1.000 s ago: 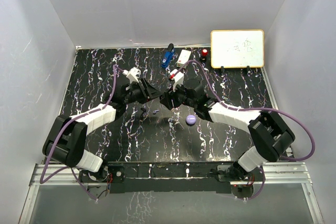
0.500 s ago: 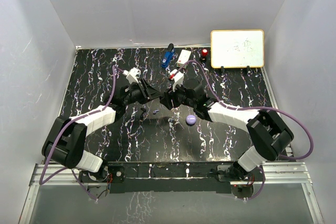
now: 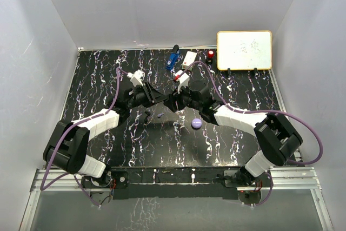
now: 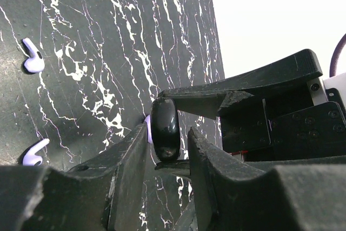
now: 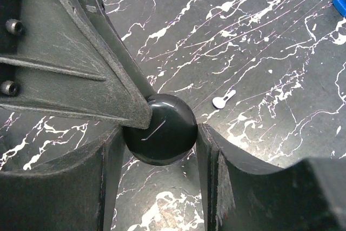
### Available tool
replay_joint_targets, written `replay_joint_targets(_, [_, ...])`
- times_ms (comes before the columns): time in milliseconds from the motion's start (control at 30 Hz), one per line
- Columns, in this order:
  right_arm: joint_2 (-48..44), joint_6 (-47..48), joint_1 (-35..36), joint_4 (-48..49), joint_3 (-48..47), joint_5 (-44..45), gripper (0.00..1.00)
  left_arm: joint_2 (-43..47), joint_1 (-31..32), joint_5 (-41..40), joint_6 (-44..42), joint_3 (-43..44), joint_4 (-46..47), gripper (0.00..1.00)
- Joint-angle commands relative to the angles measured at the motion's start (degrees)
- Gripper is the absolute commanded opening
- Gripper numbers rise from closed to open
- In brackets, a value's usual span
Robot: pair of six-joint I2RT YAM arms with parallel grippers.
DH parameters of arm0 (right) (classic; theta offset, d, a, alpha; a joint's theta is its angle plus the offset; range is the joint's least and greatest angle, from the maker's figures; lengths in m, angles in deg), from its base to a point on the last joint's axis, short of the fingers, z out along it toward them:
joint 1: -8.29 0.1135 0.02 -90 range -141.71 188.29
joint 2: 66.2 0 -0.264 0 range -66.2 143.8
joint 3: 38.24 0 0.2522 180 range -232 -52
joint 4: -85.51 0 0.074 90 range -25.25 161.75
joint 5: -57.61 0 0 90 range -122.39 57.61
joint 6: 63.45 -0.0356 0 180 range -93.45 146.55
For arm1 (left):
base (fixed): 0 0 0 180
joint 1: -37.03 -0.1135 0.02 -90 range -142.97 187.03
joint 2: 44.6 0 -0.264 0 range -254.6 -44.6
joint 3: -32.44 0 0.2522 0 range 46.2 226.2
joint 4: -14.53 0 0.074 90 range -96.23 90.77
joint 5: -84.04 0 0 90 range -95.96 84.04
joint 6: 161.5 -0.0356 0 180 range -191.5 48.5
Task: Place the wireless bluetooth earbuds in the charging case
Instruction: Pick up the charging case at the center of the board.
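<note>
A round black charging case (image 5: pixel 165 125) is held above the table at mid-table. My right gripper (image 5: pixel 160 136) is shut on its rim, one finger on each side. My left gripper (image 4: pixel 166 133) straddles the case's flat faces edge-on (image 4: pixel 164 123), with a gap showing on the right side. In the top view the two grippers meet, left (image 3: pixel 164 100) and right (image 3: pixel 173 101), and hide the case. Lavender earbuds lie on the table (image 4: pixel 33 58) (image 4: pixel 33 153), one in the right wrist view (image 5: pixel 223 99). A lavender earbud (image 3: pixel 160 115) and a small black earbud (image 3: pixel 148 114) lie below the grippers.
A lavender round puck (image 3: pixel 197 123) lies right of the earbuds. At the back stand a blue gadget (image 3: pixel 172 58), a white box (image 3: pixel 189 58), a red-topped item (image 3: pixel 210 54) and a whiteboard (image 3: pixel 244 50). White walls enclose the black marbled table (image 3: pixel 108 74).
Both grippers stay together at mid-table with the case between them; they have hardly moved. The earbuds and the lavender puck have not moved.
</note>
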Motion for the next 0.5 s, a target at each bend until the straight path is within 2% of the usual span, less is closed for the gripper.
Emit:
replay_joint_targets(0, [-0.06,-0.33,0.06,4.03,-3.12,-0.54,0.23,2.32,0.39,1.28,0.17,-0.51,1.97,0.32])
replay_joint_targets(333, [0.52,-0.70,0.13,4.10,-3.65,-0.41,0.24,2.74,0.47,1.30,0.20,-0.66,2.29,0.18])
replay_joint_targets(400, [0.52,-0.84,0.13,4.12,-3.81,-0.24,0.29,2.78,0.47,1.07,0.11,-0.54,2.11,0.15])
replay_joint_targets(467, [0.59,-1.04,0.13,3.97,-3.92,0.02,0.40,2.87,0.47,0.91,0.04,-0.53,1.86,0.04])
